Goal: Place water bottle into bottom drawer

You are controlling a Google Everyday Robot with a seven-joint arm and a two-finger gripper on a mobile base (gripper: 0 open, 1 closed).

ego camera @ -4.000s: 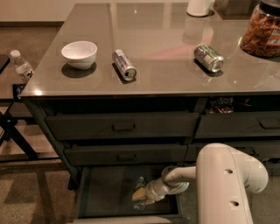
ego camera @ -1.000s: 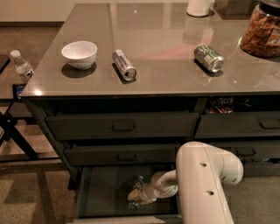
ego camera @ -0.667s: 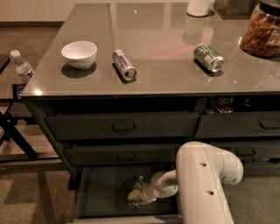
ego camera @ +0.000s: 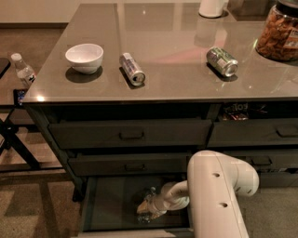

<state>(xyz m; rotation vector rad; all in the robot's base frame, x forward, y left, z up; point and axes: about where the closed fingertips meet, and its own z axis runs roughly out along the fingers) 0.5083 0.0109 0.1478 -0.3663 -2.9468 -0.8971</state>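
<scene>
The bottom drawer (ego camera: 109,204) is pulled open below the table, showing its dark flat floor and paler front rim. My gripper (ego camera: 145,208) reaches down into it from the right, on the white arm (ego camera: 216,190), just above the floor near the drawer's middle. The clear water bottle (ego camera: 150,192) shows only as glints of ribbed plastic around the gripper tip, low in the drawer. Most of it is hidden by the gripper. I cannot tell whether it rests on the floor.
On the tabletop are a white bowl (ego camera: 84,57), two drink cans lying down (ego camera: 132,69) (ego camera: 222,61), a snack jar (ego camera: 279,32) and a white vessel (ego camera: 212,7). Two closed bar-handle drawers (ego camera: 130,135) sit above. A small bottle (ego camera: 22,69) stands at far left.
Since four seconds ago the arm's large link has swung left and the gripper has sunk slightly lower and left in the drawer. Over the last second nothing visibly moved.
</scene>
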